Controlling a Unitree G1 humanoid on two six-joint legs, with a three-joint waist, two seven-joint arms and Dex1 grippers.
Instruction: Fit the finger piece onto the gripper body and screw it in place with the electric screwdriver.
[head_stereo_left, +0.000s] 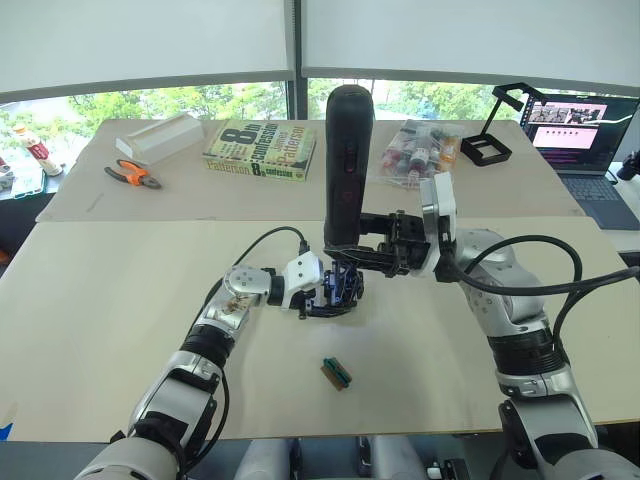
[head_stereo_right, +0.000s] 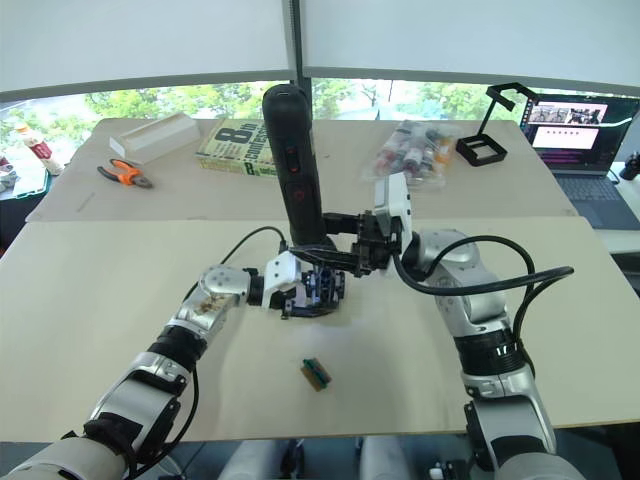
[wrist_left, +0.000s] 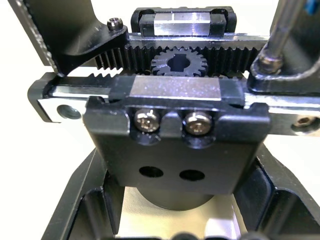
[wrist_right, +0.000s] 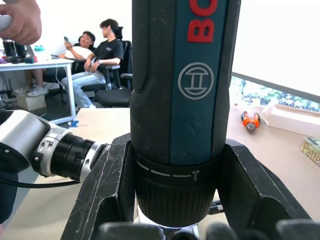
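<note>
left hand (head_stereo_left: 335, 290): clamped, forearm angled inward | right hand (head_stereo_left: 352, 250): clamped, wrist bent toward left hand

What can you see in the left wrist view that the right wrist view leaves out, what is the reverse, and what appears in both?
Left wrist view: the gripper body up close, with its rack teeth, small gear and two silver screws.

Right wrist view: the electric screwdriver's thick barrel clamped in the right gripper, the left arm's wrist, orange-handled pliers on the table, and seated people behind.

Both: the screwdriver, seen from the left wrist as its thin metal bit.
</note>
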